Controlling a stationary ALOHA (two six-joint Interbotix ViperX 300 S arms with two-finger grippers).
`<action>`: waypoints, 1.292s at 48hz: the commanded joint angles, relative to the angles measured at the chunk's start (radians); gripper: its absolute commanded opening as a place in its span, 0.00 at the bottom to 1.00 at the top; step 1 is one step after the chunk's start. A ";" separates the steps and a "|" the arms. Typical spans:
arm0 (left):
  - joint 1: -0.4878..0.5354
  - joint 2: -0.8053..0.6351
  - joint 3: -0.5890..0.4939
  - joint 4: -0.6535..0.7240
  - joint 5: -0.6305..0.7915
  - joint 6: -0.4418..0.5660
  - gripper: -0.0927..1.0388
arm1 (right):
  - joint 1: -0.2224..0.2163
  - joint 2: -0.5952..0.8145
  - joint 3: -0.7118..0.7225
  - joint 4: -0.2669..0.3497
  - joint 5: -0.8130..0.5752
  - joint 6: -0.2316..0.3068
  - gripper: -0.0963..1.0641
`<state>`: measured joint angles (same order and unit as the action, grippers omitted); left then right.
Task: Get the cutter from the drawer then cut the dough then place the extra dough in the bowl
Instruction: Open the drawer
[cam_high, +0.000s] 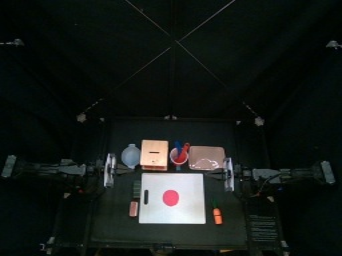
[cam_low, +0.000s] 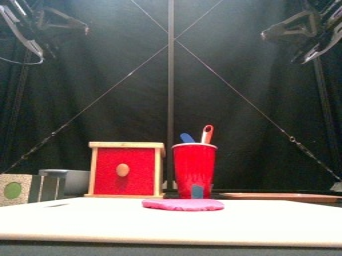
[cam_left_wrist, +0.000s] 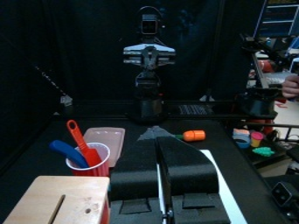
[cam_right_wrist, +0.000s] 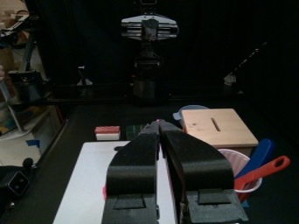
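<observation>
A white board is laid at the front of the black surface, and bare strips are left at both sides. Behind it a wooden box is stood, with its red drawer front shut. A red cup and a bowl are set beside the box. A flat red dough is laid in the board's middle. The left gripper and the right gripper are held at the side edges, jaws closed on nothing.

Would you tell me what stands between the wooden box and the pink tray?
Only the red cup with toy knives; the top view shows it between wooden box and pink tray.
</observation>
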<state>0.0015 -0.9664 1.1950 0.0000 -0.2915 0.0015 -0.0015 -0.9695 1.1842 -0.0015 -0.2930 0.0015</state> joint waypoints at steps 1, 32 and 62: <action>-0.005 0.054 -0.048 -0.009 -0.025 -0.006 0.07 | -0.020 0.035 -0.035 0.002 -0.017 0.008 0.07; -0.198 0.408 0.000 -0.755 -0.344 -0.129 0.12 | -0.147 0.818 -0.612 -0.021 -0.060 0.008 0.10; -0.222 0.643 -0.081 -1.117 -0.341 -0.133 0.13 | -0.236 1.186 -0.894 -0.029 0.227 0.002 0.10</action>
<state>-0.2255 -0.3451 1.1505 -1.1060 -0.6259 -0.1350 -0.2347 0.2209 0.3237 -0.0307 -0.0752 0.0046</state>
